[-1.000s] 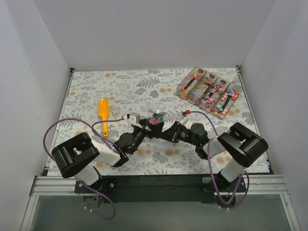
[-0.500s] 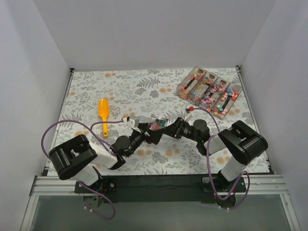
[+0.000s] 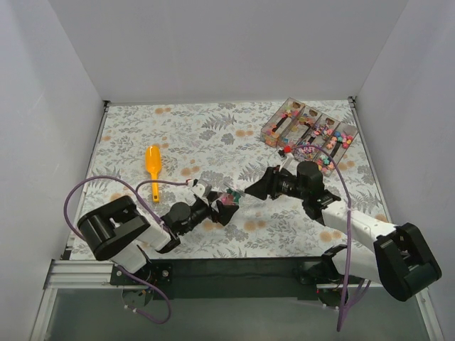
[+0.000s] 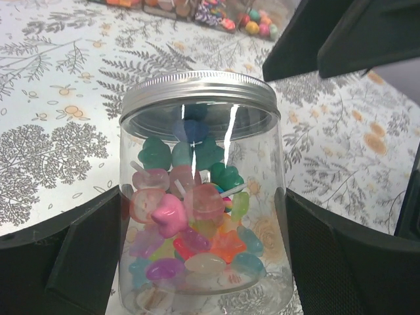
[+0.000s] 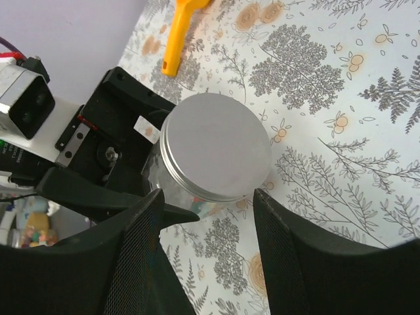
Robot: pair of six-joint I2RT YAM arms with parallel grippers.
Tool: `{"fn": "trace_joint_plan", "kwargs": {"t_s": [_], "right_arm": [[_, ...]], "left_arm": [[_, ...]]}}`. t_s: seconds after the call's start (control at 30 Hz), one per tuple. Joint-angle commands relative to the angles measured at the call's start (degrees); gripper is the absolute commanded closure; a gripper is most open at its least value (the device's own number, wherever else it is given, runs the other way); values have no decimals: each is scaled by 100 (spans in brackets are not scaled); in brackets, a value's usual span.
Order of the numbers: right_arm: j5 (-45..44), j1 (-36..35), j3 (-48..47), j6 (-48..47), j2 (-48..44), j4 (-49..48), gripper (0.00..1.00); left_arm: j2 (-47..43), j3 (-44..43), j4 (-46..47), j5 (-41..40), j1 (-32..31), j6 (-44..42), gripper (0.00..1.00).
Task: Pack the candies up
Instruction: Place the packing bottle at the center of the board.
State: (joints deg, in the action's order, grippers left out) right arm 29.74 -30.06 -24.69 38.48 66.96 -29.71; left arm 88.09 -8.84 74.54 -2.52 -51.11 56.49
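The jar (image 4: 200,216) is seen as clear, glossy glass or plastic streaked with reflections, and it is capped by a lid (image 5: 216,146) of satin, brushed silver metal. The candies (image 4: 190,230) inside are shown glossy and partly translucent. The fingers (image 5: 134,262) of the right hand (image 5: 207,195) are finished in matt black with a fine mesh texture, the scoop (image 5: 178,33) is smooth orange plastic, and the table (image 5: 341,65) is covered by a matt printed cloth.

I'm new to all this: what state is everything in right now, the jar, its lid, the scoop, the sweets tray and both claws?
jar, part full of candies
lid, on the jar
left gripper, shut on the jar
right gripper, open, off the lid
scoop, lying on the cloth, untouched
candy tray, uncovered, candies inside
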Motion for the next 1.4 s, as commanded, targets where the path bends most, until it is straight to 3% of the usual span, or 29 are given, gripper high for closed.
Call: {"fn": "trace_joint_plan", "kwargs": {"t_s": [0.0, 0.1, 0.27, 0.6, 0.77, 1.1, 1.37], "right_arm": [[199, 10, -703, -1289, -148, 2290, 36], [339, -105, -1257, -1431, -69, 2689, 39], [971, -324, -1889, -1141, 405, 2769, 48], [1561, -755, -2128, -1220, 1469, 2944, 53], [1561, -825, -2049, -1299, 1469, 2963, 53], [1316, -1940, -2189, -992, 1838, 3068, 54], [824, -2126, -1988, -781, 1795, 3077, 58]], "left_arm": [[94, -73, 1371, 470, 5, -411, 19], [120, -310, 556, 587, -170, -726, 19], [85, -478, -27, 393, -417, -1262, 19], [164, -979, -1169, 323, -540, -1782, 17], [278, -944, -1021, 51, -549, -1606, 17], [419, -891, -915, -336, -549, -1114, 16], [77, -374, -634, -609, -558, -1000, 15]]}}
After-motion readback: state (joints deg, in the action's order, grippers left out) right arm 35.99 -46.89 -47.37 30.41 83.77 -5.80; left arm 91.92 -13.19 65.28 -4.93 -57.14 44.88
